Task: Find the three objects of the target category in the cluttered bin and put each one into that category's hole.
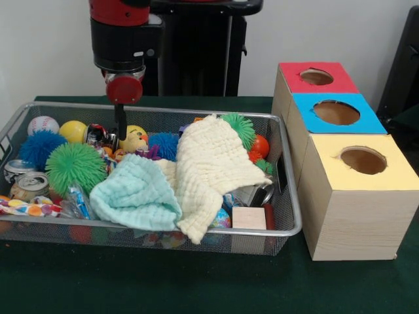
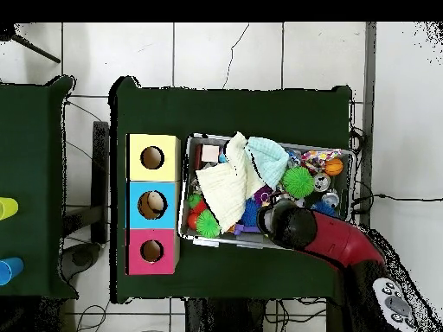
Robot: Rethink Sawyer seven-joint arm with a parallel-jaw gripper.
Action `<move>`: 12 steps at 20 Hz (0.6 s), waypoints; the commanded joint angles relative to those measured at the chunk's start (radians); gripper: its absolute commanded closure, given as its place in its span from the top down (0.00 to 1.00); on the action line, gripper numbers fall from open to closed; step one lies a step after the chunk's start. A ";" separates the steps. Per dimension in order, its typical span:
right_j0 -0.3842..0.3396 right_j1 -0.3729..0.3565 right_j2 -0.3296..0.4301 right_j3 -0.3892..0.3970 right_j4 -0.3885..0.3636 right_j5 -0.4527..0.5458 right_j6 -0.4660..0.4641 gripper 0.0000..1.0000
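Bin [image 1: 288,229] sits on the green counter [image 1: 196,288], left of the three boxes in the front view. The arm hangs over the bin's 10 o'clock area; end effector [image 1: 120,134] is dipped among the toys just beside the yellow face ball [image 1: 135,138]. You cannot tell whether it is released or clenched; its lower end is hidden in the clutter.

Contents, front view: cream cloth [image 1: 213,167] across the centre, mint cloth [image 1: 134,193] at 7 o'clock of it, green spiky ball [image 1: 75,167], blue spiky ball [image 1: 39,145], cans [image 1: 29,185] at 9 o'clock, wood block [image 1: 249,218] at 5 o'clock.

Boxes: red [image 1: 317,78], blue [image 1: 337,112], yellow [image 1: 363,161], one hole in each top.

Handling, judged:
- Bin: stiff wire, light for its bulk, likely to slide on the counter if you drag through the pile. Take hold only by the thick rim.
- Cloths: limp, will drape and snag neighbours; pinch at a raised fold.
- Spiky balls: soft, squashy; close across the middle.
- Cans: slick, roll easily.

Much lies hidden under the cloths.
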 commanded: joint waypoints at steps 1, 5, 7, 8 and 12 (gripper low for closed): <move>0.065 0.030 -0.043 0.038 0.136 -0.066 0.262 1.00; 0.061 0.088 -0.041 0.028 0.179 -0.136 0.241 1.00; 0.059 0.109 -0.034 0.029 0.195 -0.160 0.221 1.00; 0.059 0.115 -0.031 0.033 0.203 -0.170 0.215 1.00; 0.066 0.142 -0.023 0.047 0.232 -0.220 0.204 1.00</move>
